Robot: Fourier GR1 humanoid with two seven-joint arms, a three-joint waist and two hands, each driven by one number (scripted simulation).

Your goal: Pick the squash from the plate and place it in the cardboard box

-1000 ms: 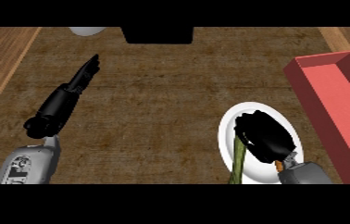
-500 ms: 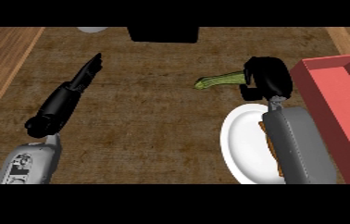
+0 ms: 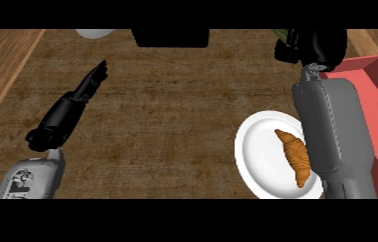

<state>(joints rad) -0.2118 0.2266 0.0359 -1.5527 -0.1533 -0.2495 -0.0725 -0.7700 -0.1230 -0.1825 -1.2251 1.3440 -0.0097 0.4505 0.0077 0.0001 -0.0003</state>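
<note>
A croissant [image 3: 294, 155] lies on the plate [image 3: 258, 151], just left of the box [image 3: 360, 81].

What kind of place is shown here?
Probably a kitchen counter: a brown wood-grain top, a white plate holding a croissant, and a white bowl at the far edge.

Kitchen setting. Brown wood-grain counter [image 3: 177, 116] fills the view, with a paler wooden strip [image 3: 16, 56] along its left edge. White round plate [image 3: 258, 151] at lower right carries a golden-brown croissant [image 3: 294, 156]. Part of a pale dish [image 3: 94, 33] shows at the far edge, just beside a dark blocky object [image 3: 170, 37] whose kind cannot be told. Red container [image 3: 358, 76] at the right edge. Tableware and food on a counter mark it as a kitchen.
</note>
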